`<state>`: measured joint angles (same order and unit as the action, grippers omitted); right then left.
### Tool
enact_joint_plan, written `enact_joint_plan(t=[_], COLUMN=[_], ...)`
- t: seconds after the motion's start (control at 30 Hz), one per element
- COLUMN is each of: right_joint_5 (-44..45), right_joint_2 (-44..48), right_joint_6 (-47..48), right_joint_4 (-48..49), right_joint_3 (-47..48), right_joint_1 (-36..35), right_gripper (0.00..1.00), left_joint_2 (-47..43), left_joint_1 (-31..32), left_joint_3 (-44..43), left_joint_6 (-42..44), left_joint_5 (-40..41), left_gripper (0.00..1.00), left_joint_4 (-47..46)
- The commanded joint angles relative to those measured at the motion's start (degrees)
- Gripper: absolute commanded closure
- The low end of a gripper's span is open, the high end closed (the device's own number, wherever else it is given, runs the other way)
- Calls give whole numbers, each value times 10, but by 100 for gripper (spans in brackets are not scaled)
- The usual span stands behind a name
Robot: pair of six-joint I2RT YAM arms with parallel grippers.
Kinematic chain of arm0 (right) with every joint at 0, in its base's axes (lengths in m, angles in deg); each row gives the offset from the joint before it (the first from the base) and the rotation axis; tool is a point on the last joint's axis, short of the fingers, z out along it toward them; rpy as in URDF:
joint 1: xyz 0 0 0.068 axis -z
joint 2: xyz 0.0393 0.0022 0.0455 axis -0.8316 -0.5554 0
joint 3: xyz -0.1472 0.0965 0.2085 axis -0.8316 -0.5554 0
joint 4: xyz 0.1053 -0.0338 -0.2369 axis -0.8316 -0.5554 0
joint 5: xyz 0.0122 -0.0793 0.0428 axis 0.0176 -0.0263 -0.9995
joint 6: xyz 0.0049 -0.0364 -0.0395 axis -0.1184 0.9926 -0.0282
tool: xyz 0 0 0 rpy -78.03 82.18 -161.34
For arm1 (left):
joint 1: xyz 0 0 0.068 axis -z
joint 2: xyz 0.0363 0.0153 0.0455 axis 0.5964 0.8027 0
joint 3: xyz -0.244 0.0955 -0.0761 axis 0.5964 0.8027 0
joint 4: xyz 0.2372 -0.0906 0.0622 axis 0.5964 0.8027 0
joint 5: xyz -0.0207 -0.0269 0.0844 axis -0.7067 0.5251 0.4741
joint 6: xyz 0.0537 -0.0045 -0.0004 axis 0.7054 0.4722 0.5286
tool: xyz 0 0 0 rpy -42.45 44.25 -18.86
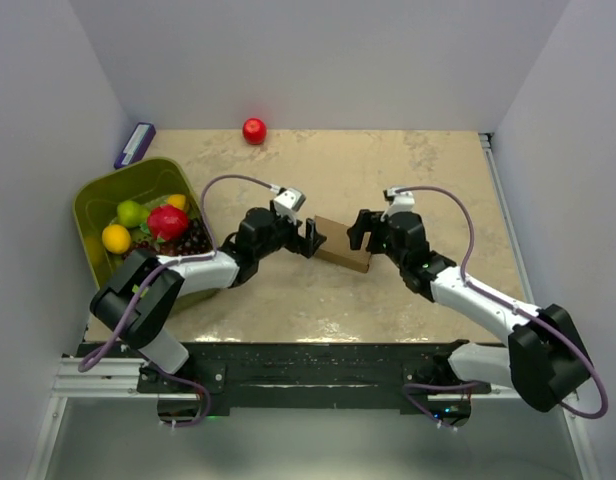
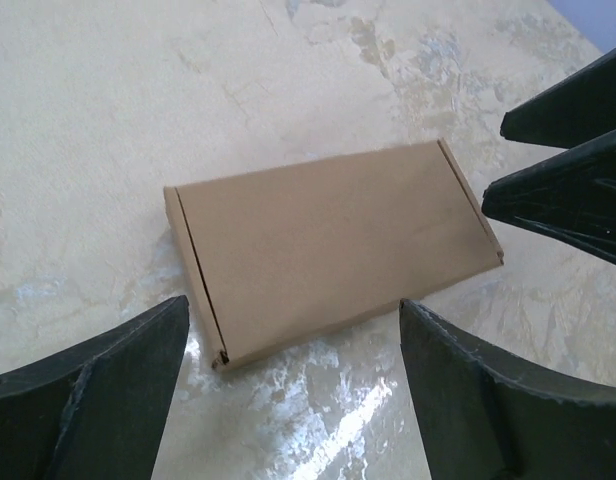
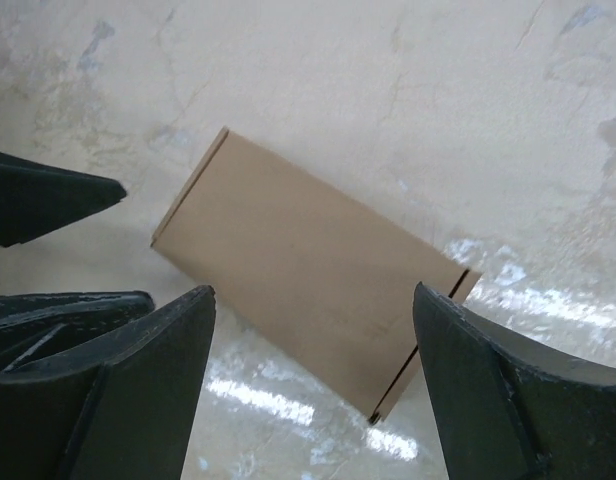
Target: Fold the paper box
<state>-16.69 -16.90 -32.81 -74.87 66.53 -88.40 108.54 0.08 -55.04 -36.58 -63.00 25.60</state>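
Your left end effector [image 2: 293, 310] and right end effector [image 3: 313, 295] both stand wide, gripping nothing. You have the paper box [image 1: 343, 245] lying flat and closed at the centre of the desk [image 1: 408, 170], the left end effector just beside its 9 o'clock end, the right at 3 o'clock.

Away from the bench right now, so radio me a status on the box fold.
Left claw open, right claw open, nothing held. Paper box closed, flat on table between them. Fruit bin and red ball stand apart.
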Motion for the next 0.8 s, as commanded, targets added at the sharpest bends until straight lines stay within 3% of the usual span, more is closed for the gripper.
enact_joint_plan(t=[0.0, 0.23, 0.33, 0.57, 0.77], right_joint_5=[-52, -137, -145, -131, -129], right_joint_2=[-6, 33, 67, 147, 176], right_joint_6=[17, 25, 37, 50, 47], right_joint_4=[-4, -36, -64, -119, -129], right_joint_3=[52, 69, 70, 85, 96], right_joint_1=[63, 221, 258, 282, 282], right_gripper=[17, 16, 16, 16, 16], left_joint_2=[-42, -116, -165, -256, -297], left_joint_1=[-47, -181, -207, -210, -210], left_joint_3=[-70, -130, -136, -176, -165], left_joint_6=[-2, -70, -66, -30, 0], left_joint_5=[32, -8, -8, 93, 111], left_gripper=[9, 5, 1, 0, 0], left_joint_4=[17, 97, 143, 300, 308])
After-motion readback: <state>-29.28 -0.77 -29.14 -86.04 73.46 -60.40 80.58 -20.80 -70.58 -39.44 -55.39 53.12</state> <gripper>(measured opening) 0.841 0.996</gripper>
